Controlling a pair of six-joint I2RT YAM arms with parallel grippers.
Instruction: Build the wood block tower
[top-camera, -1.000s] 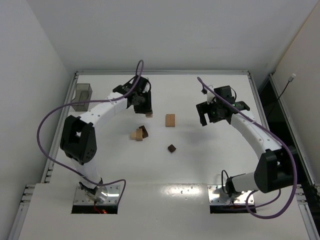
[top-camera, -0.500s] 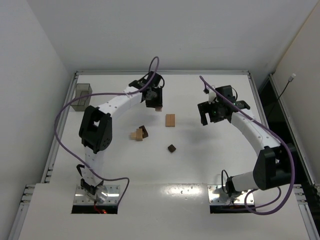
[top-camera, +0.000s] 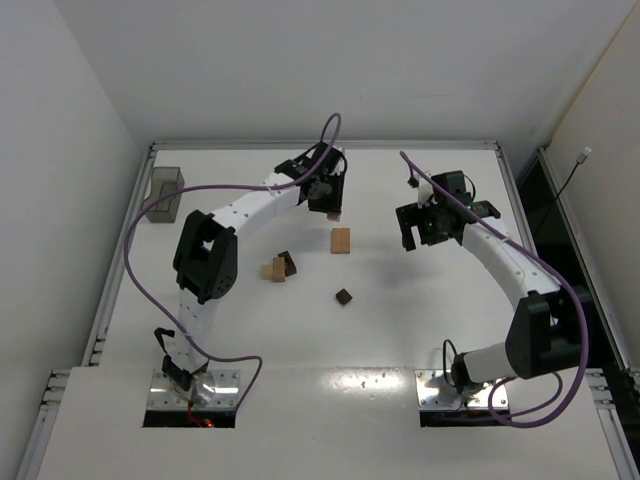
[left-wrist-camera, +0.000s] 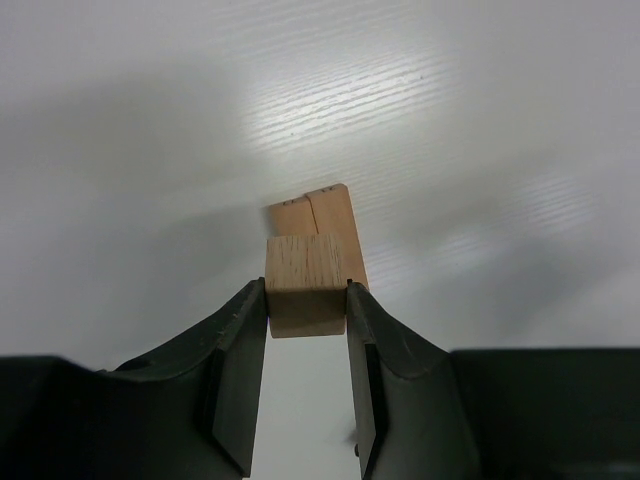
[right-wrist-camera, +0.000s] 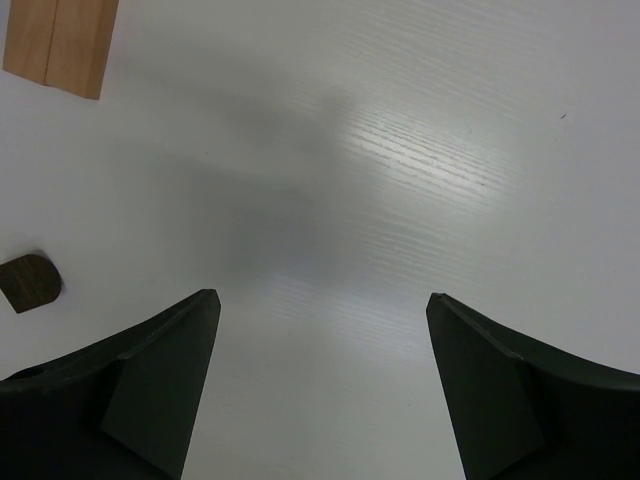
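The left arm (top-camera: 245, 208) stretches far toward the middle, and the left gripper (left-wrist-camera: 306, 300) clamps a block (left-wrist-camera: 305, 275). The right arm (top-camera: 500, 258) is bent, and the right gripper (right-wrist-camera: 320, 305) has its jaws spread wide.

Tower not stacked yet, blocks loose. The light tan cube (left-wrist-camera: 306, 284) is pinched by its side faces in the left pincer (left-wrist-camera: 306, 305), overlapping the tan two-piece slab (top-camera: 341, 240) in the wrist view. The slab lies flat at centre of the top view. A tan/dark brown cluster (top-camera: 279, 267), pieces touching, sits left of centre. A lone dark brown block (top-camera: 343, 296) lies below centre, apart.
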